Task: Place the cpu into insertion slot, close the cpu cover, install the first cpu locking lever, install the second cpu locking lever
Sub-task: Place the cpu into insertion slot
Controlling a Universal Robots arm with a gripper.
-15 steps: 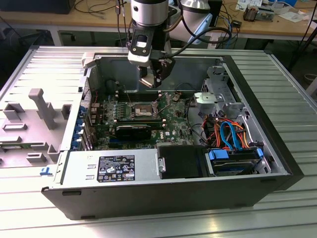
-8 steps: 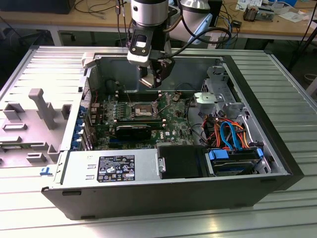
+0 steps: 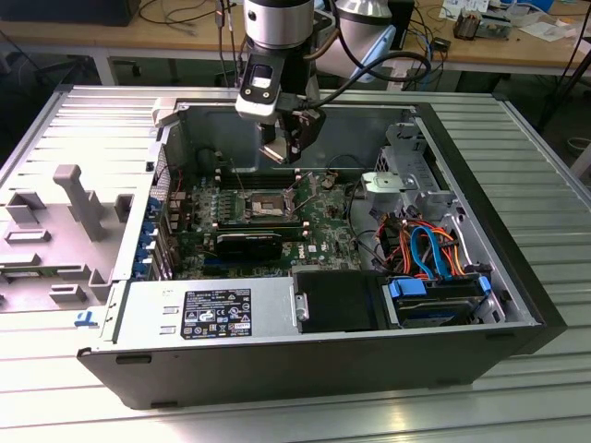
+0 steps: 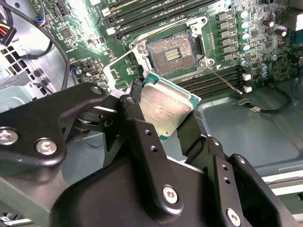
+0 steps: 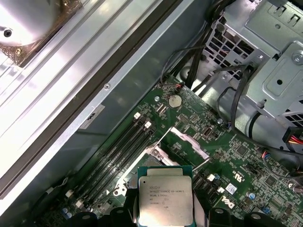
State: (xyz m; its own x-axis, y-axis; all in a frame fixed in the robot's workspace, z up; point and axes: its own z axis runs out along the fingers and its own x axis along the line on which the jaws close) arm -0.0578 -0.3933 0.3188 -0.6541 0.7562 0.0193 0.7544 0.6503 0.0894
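My gripper (image 3: 288, 152) hangs inside the open computer case, above the green board. It is shut on the cpu (image 4: 165, 106), a silvery square chip clamped by its edges between two black fingers (image 4: 136, 97). The first wrist view has the cpu (image 5: 165, 198) flat, face toward the camera. The insertion slot (image 4: 173, 52) lies open below, its dark pin field bare inside a silver rim; it is also in the exterior view (image 3: 261, 205). The cpu cover (image 5: 189, 142) is swung up beside the slot (image 5: 150, 161). A thin locking lever (image 4: 222, 78) sticks out, unlatched. The cpu hovers clear of the slot.
Long black memory slots (image 4: 156, 12) flank the socket. A metal drive cage (image 3: 406, 175) and coloured cables (image 3: 429, 245) fill the exterior view's right of the case. The power supply (image 3: 208, 314) lines the near wall. A grey fixture (image 3: 74, 203) sits outside, at the exterior view's left.
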